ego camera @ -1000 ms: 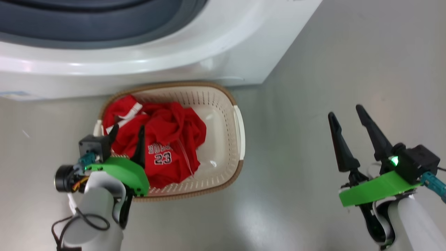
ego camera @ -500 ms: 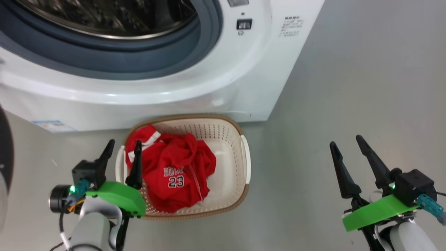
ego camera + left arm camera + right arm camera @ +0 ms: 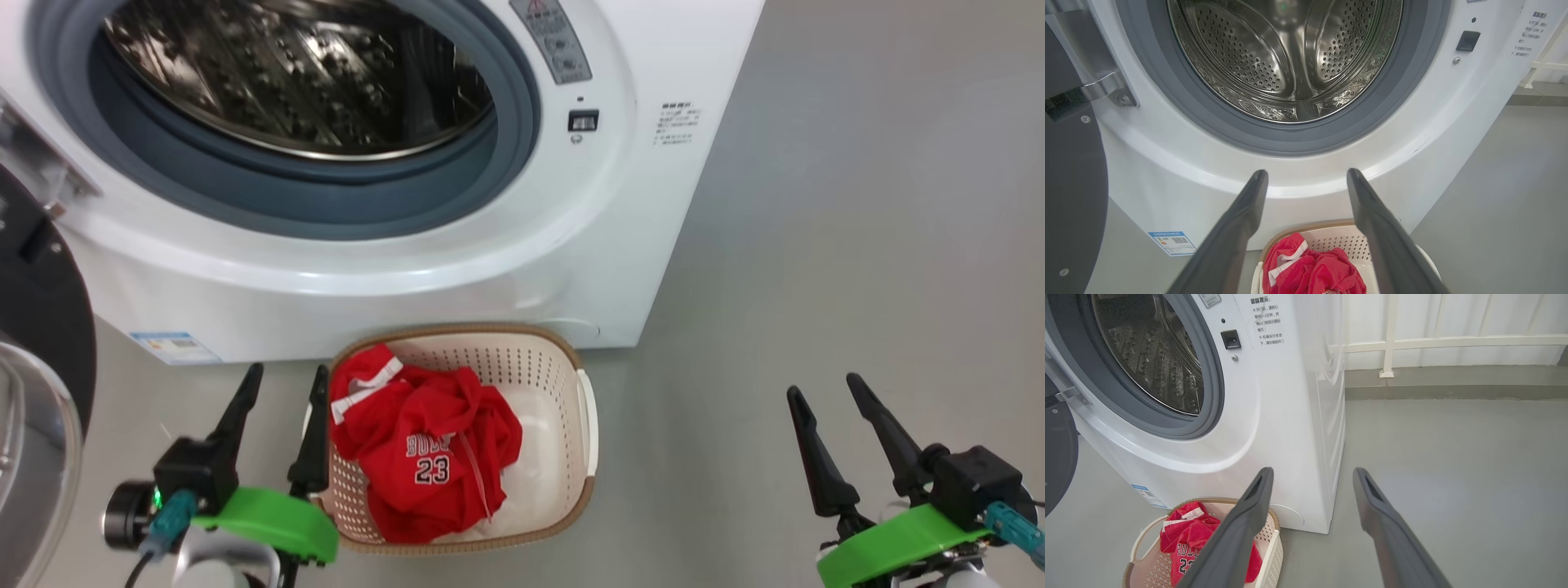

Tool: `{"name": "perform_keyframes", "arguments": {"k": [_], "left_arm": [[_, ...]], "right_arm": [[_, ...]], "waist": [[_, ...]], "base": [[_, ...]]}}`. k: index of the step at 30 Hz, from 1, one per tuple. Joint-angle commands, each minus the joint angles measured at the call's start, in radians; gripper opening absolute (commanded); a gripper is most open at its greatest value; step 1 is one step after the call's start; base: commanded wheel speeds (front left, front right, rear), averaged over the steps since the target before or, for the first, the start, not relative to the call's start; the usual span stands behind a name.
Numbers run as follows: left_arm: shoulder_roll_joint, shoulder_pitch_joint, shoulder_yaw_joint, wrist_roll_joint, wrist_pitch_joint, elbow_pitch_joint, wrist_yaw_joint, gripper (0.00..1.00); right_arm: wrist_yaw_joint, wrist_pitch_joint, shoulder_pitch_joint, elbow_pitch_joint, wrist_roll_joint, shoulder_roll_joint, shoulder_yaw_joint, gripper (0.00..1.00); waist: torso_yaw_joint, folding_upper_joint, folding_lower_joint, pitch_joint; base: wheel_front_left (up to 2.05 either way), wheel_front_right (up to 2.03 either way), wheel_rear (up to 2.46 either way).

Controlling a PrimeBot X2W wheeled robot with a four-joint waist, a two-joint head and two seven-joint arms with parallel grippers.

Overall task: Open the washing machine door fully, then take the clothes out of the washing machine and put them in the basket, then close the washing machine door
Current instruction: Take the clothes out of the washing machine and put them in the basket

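Nearest, at near left: left tool (image 3: pixel 287 371) on a green plastic bracket (image 3: pixel 269 523), long dark tapered fingers spread well apart, nothing between them. At near right, well apart from everything else: right tool (image 3: pixel 823 385), likewise gaping and empty. Just right of the left tool, contact with its right finger unclear: small cream plastic basket (image 3: pixel 522 367), perforated walls, brown woven-look rim, set on the smooth grey floor (image 3: pixel 816 245). Inside, heaped toward the left half: bright red sports clothes (image 3: pixel 424 441), soft and crumpled, white trim, "23" printed in white. Just beyond the basket's far rim: big white front-loading washing machine (image 3: pixel 653 245), glossy curved front, grey rubber ring (image 3: pixel 514 139) round a perforated steel drum (image 3: pixel 1241 53), seemingly bare of garments. Judged from that: unloading finished, only the closing left. At the scene's far left, swung out toward the near side: large round washing machine door (image 3: pixel 45 327), wide glossy black rim, bulging clear glass centre, hung on a metal hinge (image 3: pixel 1106 85) at the opening's left. Key relation: door directly left of the left tool, hinge axis upright, free edge nearest; left tool plainly closer, right tool away beyond the basket. Likely need: reaching left behind the rim, then sweeping it rightward and far toward the opening; hard, slick rim, so probably a push rather than a pinch.
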Motion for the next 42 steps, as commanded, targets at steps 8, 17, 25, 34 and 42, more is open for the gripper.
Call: {"name": "perform_keyframes", "arguments": {"k": [8,17,25,34,42], "left_arm": [[0.022,0.107,0.052,-0.001,-0.005,-0.134,-0.001,1.0],[0.022,0.216,0.065,-0.013,-0.005,-0.229,0.018,1.0],[0.022,0.304,0.068,-0.015,-0.005,-0.296,0.038,1.0],[0.022,0.376,0.082,-0.023,-0.005,-0.361,0.057,1.0],[0.022,0.392,0.073,-0.031,-0.005,-0.37,0.071,1.0]], "right_arm": [[0.005,-0.006,0.05,-0.023,0.003,-0.013,0.008,1.0],[0.005,-0.006,0.094,-0.027,0.005,-0.014,-0.005,1.0],[0.005,-0.006,0.138,-0.031,0.006,-0.016,-0.017,1.0],[0.005,-0.006,0.167,-0.037,0.006,-0.011,-0.026,1.0],[0.005,-0.006,0.174,-0.039,0.004,-0.01,-0.03,1.0]], "waist": [[0.0,0.0,0.0001,-0.078],[-0.002,0.0,0.0001,-0.136],[-0.005,0.0,0.0001,-0.178],[-0.013,0.0,0.0001,-0.19],[-0.015,0.0,0.0001,-0.197]], "base": [[0.0,0.0,0.0],[0.0,0.0,0.0],[0.0,0.0,0.0],[0.0,0.0,0.0],[0.0,0.0,0.0]]}}
